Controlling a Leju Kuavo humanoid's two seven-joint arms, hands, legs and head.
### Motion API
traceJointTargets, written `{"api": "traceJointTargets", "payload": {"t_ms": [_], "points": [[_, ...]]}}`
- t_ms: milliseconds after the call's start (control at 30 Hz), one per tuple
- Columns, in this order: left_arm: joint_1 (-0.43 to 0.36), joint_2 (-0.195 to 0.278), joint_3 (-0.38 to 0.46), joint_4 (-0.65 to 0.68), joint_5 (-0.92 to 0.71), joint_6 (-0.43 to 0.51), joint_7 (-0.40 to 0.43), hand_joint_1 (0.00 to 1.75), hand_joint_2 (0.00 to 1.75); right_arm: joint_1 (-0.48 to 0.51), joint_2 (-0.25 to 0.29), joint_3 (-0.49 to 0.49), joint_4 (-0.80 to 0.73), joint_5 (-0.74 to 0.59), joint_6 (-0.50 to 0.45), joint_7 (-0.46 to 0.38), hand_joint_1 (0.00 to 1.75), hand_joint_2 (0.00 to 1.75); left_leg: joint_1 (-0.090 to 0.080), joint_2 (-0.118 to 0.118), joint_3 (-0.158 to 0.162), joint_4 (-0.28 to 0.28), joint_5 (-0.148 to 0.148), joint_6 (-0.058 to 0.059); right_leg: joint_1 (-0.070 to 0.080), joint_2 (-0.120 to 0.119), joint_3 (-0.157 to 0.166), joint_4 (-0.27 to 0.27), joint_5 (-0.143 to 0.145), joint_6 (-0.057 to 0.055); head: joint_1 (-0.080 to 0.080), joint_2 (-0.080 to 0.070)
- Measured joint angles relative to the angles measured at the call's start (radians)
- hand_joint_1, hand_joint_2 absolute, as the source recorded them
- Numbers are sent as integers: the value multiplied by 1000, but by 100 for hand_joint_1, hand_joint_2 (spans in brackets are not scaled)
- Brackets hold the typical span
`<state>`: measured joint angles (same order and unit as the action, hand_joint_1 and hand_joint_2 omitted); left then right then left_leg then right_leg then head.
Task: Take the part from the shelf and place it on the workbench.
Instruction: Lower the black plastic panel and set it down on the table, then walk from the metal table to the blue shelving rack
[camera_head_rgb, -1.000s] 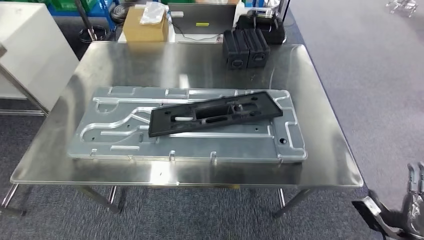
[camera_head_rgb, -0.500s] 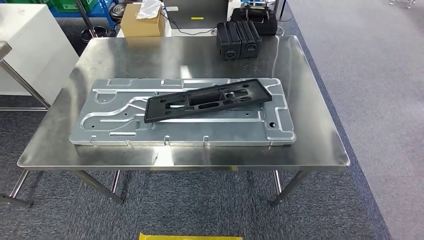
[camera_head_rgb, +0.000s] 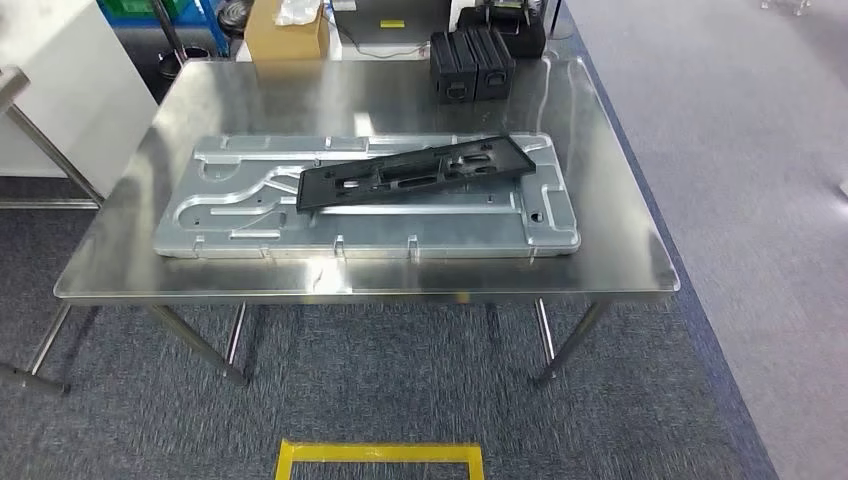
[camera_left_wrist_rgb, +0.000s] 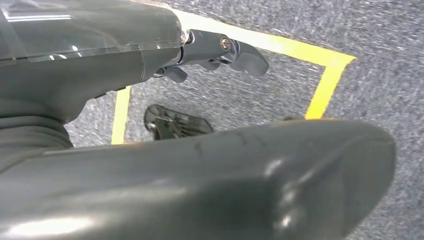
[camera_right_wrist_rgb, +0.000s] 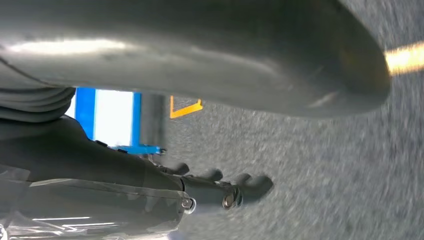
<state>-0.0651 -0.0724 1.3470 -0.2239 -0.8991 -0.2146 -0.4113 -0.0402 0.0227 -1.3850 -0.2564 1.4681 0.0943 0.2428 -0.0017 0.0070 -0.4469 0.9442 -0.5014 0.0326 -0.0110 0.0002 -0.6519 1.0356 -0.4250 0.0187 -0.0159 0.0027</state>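
A long black part (camera_head_rgb: 410, 174) lies slanted on a large silver machined plate (camera_head_rgb: 250, 215), which rests on the steel workbench (camera_head_rgb: 620, 250) in the head view. My left hand (camera_left_wrist_rgb: 165, 60) hangs over the grey carpet near a yellow floor line (camera_left_wrist_rgb: 322, 90); its fingers (camera_left_wrist_rgb: 235, 50) are extended and hold nothing. My right hand (camera_right_wrist_rgb: 150, 185) also hangs above the carpet, its dark fingers (camera_right_wrist_rgb: 245, 186) stretched out with nothing in them.
Two black cases (camera_head_rgb: 472, 62) stand at the bench's far edge, with a cardboard box (camera_head_rgb: 285, 28) behind it. A white cabinet (camera_head_rgb: 50, 90) stands at the left. A yellow floor marking (camera_head_rgb: 380, 455) lies in front of the bench on grey carpet.
The whole picture has shifted: the camera has drawn back, the bench sits farther off and the yellow marking has come into view. My right hand has left the head view's lower right corner.
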Motion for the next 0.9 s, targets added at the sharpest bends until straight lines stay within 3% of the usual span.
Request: {"api": "traceJointTargets", "payload": {"t_ms": [67, 100, 133, 167, 200, 233, 267, 333, 367, 433, 467, 533, 600, 633, 667, 700, 767, 833, 900], "points": [[-1, 0, -3, 0, -2, 0, -2, 0, 0, -4, 8, 1, 11, 15, 16, -48, 0, 0, 1, 4, -28, 2, 22, 10, -4, 0, -29, 112, -105, 8, 3, 0], [-2, 0, -3, 0, -2, 0, -3, 0, 0, -7, 9, 2, 14, 19, 18, -69, 0, 0, 1, 6, -43, 6, 32, 11, -5, 0, -42, 177, -143, 12, 4, 0], [-2, 0, -3, 0, -2, 0, -4, 0, 0, -10, 11, 3, 17, 21, 19, -89, 0, 0, 1, 10, -59, 11, 41, 11, -6, 0, -46, 227, -158, 16, 4, 0], [-3, 0, -3, 0, -2, 1, -5, 0, 0, -13, 12, 3, 20, 20, 19, -105, 0, 0, 1, 14, -75, 17, 49, 9, -7, 0, -37, 247, -147, 19, 4, 0], [-3, -1, -3, 0, -2, 2, -5, 0, 0, -16, 12, 3, 22, 16, 18, -118, 0, 0, 2, 19, -92, 25, 56, 7, -8, -2, -9, 230, -120, 21, 4, 0], [-4, -1, -3, 0, -2, 3, -6, 0, 0, -20, 13, 3, 23, 10, 17, -128, 0, 0, 2, 24, -108, 33, 62, 5, -10, -8, 37, 179, -90, 21, 4, 0], [-4, -1, -3, 0, -2, 3, -6, 0, 0, -24, 13, 3, 24, 3, 17, -136, 0, 0, 1, 29, -120, 41, 66, 1, -9, -18, 90, 106, -78, 20, 4, 0], [-3, -2, -4, 1, -4, 4, -6, 0, 0, -33, 13, 3, 25, -7, 19, -143, 0, 0, 0, 41, -135, 53, 74, -10, -1, -37, 171, -24, -86, 10, 3, 0], [-4, -2, -4, 1, -7, 4, -4, 0, 0, -35, 13, 3, 26, -12, 21, -144, 0, 0, 0, 49, -138, 54, 80, -16, 4, -39, 185, -55, -97, 4, 3, 0], [-7, -2, -5, 1, -13, 5, -1, 0, 0, -36, 13, 2, 29, -21, 28, -145, 0, 0, 1, 59, -141, 53, 89, -30, 5, -30, 181, -68, -88, -11, 2, 0], [-8, -2, -6, 1, -17, 6, 1, 0, 0, -35, 14, 1, 30, -25, 31, -145, 0, 0, 2, 54, -145, 59, 79, -36, 4, -26, 174, -71, -78, -19, 2, 0], [-8, -3, -7, 1, -22, 6, 3, 0, 0, -36, 15, 0, 32, -30, 36, -145, 0, 0, 4, 28, -169, 123, 9, -45, -1, -17, 153, -75, -56, -34, 2, 0], [-7, -3, -11, 1, -27, 6, 6, 0, 0, -37, 17, 0, 33, -34, 42, -144, 0, 0, 6, 7, -203, 251, -86, -47, 0, -4, 120, -67, -36, -39, 1, 0], [-6, -3, -13, 1, -30, 6, 7, 0, 0, -37, 18, -2, 34, -36, 46, -142, 0, 0, 6, 3, -212, 307, -108, -48, 1, 2, 102, -61, -27, -40, 2, 0], [-6, -3, -15, 1, -35, 6, 8, 0, 0, -36, 19, -3, 35, -38, 49, -139, 0, 0, 6, 2, -207, 335, -107, -47, 2, 8, 84, -54, -18, -39, 2, 0], [-7, -2, -18, 1, -39, 6, 8, 0, 0, -36, 21, -5, 37, -39, 51, -134, 0, 0, 6, 2, -185, 327, -87, -47, 2, 13, 65, -46, -9, -37, 2, 0], [-11, -1, -24, 1, -45, 5, 8, 0, 0, -36, 24, -6, 38, -39, 53, -126, 0, 0, 7, -1, -96, 211, -40, -44, 0, 21, 33, -29, 5, -31, 2, 0], [-15, -1, -28, 1, -49, 5, 8, 0, 0, -36, 26, -6, 39, -39, 51, -122, 0, 0, 4, -11, -17, 84, -39, -37, 1, 26, 14, -17, 18, -20, 2, 0], [-17, -1, -32, 1, -53, 4, 6, 0, 0, -36, 28, -7, 40, -38, 46, -120, 0, 0, -1, -16, 0, 44, -46, -25, 2, 28, 9, -17, 35, -8, 1, 0]]}}
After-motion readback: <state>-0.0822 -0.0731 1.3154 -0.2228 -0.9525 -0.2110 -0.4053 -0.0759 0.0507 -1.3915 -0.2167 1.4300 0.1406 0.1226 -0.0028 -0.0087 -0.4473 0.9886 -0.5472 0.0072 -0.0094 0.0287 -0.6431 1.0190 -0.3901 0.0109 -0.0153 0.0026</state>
